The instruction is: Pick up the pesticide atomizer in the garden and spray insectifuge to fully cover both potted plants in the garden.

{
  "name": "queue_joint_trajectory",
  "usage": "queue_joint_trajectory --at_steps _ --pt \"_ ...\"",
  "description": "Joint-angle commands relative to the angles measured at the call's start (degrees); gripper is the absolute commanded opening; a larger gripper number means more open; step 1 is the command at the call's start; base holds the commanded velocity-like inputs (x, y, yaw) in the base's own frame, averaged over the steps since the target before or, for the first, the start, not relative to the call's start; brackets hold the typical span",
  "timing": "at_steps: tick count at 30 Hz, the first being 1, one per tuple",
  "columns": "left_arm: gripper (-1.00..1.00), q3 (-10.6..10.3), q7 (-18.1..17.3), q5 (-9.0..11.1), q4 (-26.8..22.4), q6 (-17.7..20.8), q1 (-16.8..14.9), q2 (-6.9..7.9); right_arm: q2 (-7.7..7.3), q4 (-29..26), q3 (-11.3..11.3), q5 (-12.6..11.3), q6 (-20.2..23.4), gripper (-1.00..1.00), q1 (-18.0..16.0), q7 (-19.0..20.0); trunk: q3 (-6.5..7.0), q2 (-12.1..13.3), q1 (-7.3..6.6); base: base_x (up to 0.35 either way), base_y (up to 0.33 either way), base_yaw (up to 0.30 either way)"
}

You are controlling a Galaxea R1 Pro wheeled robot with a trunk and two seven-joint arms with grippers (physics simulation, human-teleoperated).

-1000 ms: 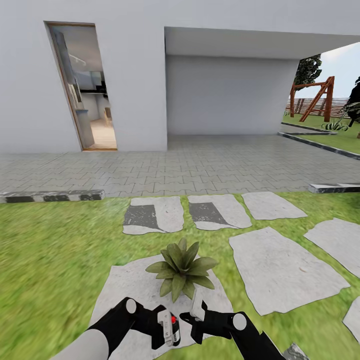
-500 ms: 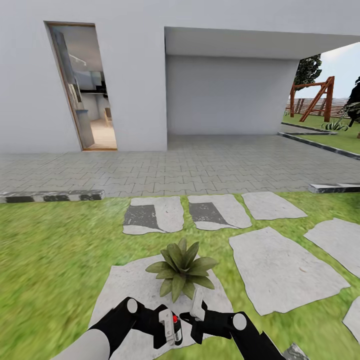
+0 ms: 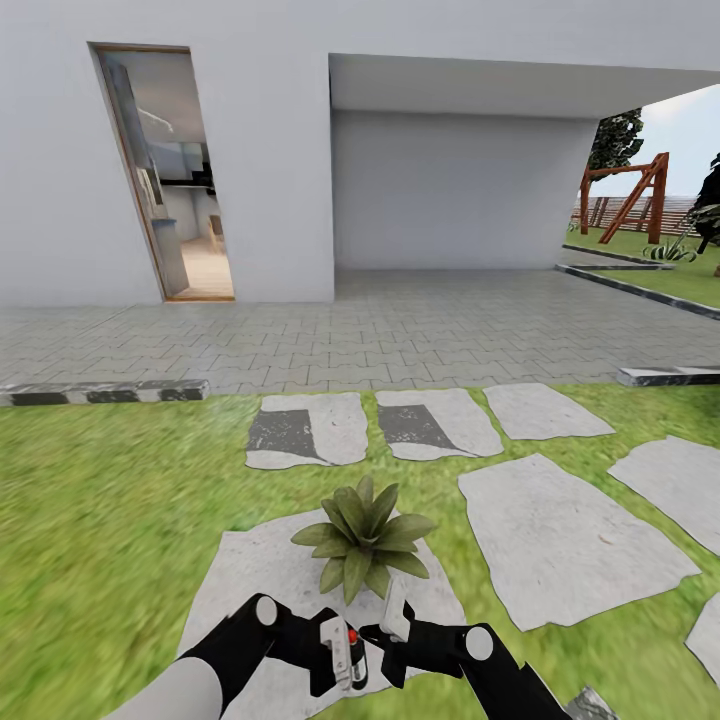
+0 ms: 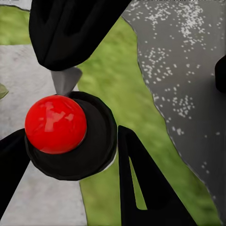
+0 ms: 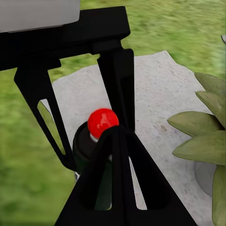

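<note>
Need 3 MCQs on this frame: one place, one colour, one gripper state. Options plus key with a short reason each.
1. The potted plant stands on:
A. the paved patio
B. a grey stepping stone
C. bare lawn

2. The atomizer has a button on top that is:
A. red
B. blue
C. yellow

3. The left gripper is:
A. open and empty
B. shut on the potted plant
C. shut on the atomizer

Key:
1 B: in the head view the plant sits on the stepping stone just ahead of both grippers.
2 A: the left wrist view shows a glossy red button.
3 C: the black fingers flank the atomizer's round black top.
</note>
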Motion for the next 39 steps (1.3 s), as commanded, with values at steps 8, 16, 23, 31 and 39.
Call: queue_joint_trajectory --at_steps 8,16,23,31,39 --pt "-1.0 0.02 -0.09 -0.43 -0.08 -0.31 -0.01 -0.06 0.02 -0.06 -0.07 0.5 -0.3 -1.0 -0.02 0.02 -0.05 -0.02 -0.01 0.0 0.0 0.0" --pt "-1.0 -0.15 0.35 -0.76 0.36 -0.33 0.95 6.46 0.02 -0.06 -0.07 0.5 -0.3 -1.0 -0.02 0.02 -0.05 -0.02 -0.01 0.0 0.0 0.0" --pt "-1.0 -0.15 0.35 -0.84 0.79 -1.59 0.95 9.16 -0.02 -0.06 -0.07 0.58 -0.3 -1.0 -0.02 0.02 -0.05 -0.02 -0.01 0.0 0.0 0.0" --pt "-1.0 0.01 0.35 -0.65 0.8 -1.85 0.95 13.16 -0.07 -0.06 -0.07 0.59 -0.3 1.0 -0.02 0.02 -0.05 -0.02 -0.01 0.0 0.0 0.0" --pt "-1.0 0.11 0.35 -0.58 0.88 -5.74 1.01 16.1 -0.07 -0.06 -0.09 0.72 -0.37 1.0 -0.02 -0.38 -0.05 -0.02 -0.01 0.0 0.0 0.0"
